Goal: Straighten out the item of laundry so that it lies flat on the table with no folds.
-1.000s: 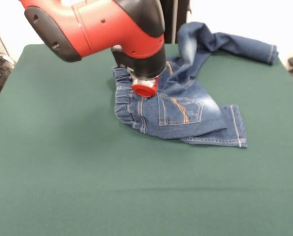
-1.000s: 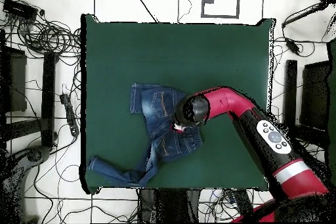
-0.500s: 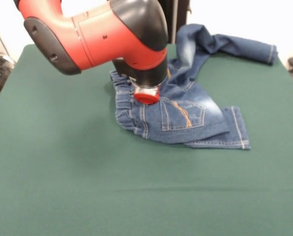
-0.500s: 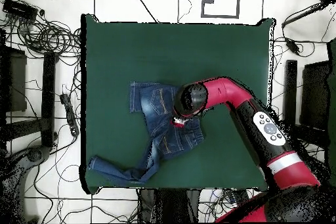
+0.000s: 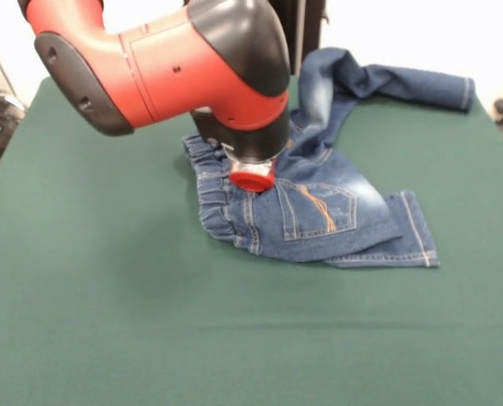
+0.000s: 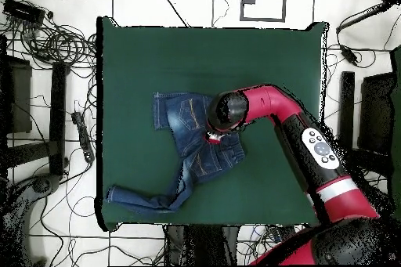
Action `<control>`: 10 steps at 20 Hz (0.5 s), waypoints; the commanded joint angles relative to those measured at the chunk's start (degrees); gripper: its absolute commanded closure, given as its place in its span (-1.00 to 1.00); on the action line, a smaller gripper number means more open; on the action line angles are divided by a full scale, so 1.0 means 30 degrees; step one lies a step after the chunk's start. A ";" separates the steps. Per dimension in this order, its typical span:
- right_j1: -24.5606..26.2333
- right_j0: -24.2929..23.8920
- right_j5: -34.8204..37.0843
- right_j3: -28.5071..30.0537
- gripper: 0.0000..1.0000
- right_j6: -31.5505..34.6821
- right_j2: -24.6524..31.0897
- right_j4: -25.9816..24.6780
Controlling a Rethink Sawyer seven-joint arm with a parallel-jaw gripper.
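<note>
Pressing down near the waistband while one leg is trailing toward the table edge

I am holding the gripper (image 5: 252,176) low over the jeans (image 5: 319,211), right beside the elastic waistband, probably because that end anchors the garment while the rest gets pulled out; whether it is pinching cloth or merely pressing I cannot tell, though the front view shows the tip. The jeans are lying on the green table (image 5: 107,321), nearer its far side in the front view, with one leg folded short under the seat and the other twisting away to the table edge (image 6: 137,199). I am judging the straightening far from done: both legs are needing to be spread.
</note>
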 commanded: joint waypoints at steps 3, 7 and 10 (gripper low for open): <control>-0.0302 0.0749 -0.4592 -0.1851 1.00 -0.5088 0.1212 -0.1578; -0.0897 0.0539 -0.4848 -0.1094 1.00 -0.4654 0.1331 -0.1525; -0.1105 0.0387 -0.5096 -0.0809 1.00 -0.3923 0.1293 -0.1273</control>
